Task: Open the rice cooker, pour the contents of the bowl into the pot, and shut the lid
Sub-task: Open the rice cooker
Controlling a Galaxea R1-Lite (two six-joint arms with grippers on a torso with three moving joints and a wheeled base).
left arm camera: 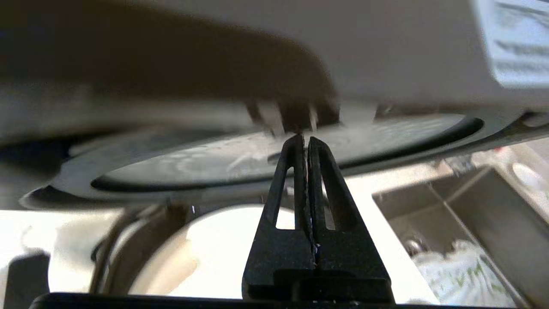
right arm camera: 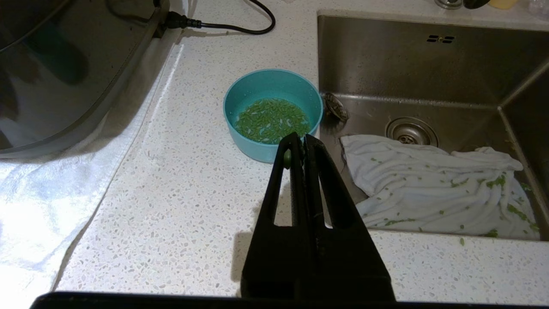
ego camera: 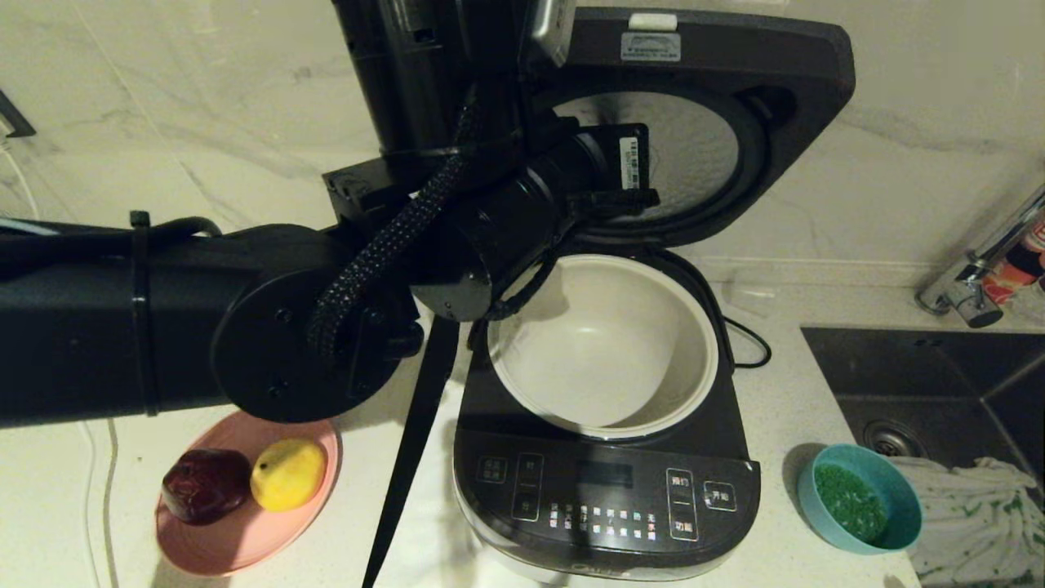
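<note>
Lid point(ego camera: 694, 139) stands raised behind the pot point(ego camera: 604, 343); the left gripper point(left arm camera: 305, 139), fingers together, touches its underside. Right gripper point(right arm camera: 299, 143), pinched together, hangs near the bowl point(right arm camera: 274, 86) of green contents point(right arm camera: 272, 120).

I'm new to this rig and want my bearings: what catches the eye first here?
The rice cooker stands mid-counter, its lid raised and the cream pot empty. The left tool, shut, is up at the lid's underside. Right of the cooker, by the sink, the teal bowl holds green contents.

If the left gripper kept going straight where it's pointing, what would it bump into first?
Probably the lid. The left gripper, fingers shut, points at the dimpled silver plate on the lid's underside, standing open above the pot. Its tips look very near that plate, though the exact gap is hard to judge.
</note>
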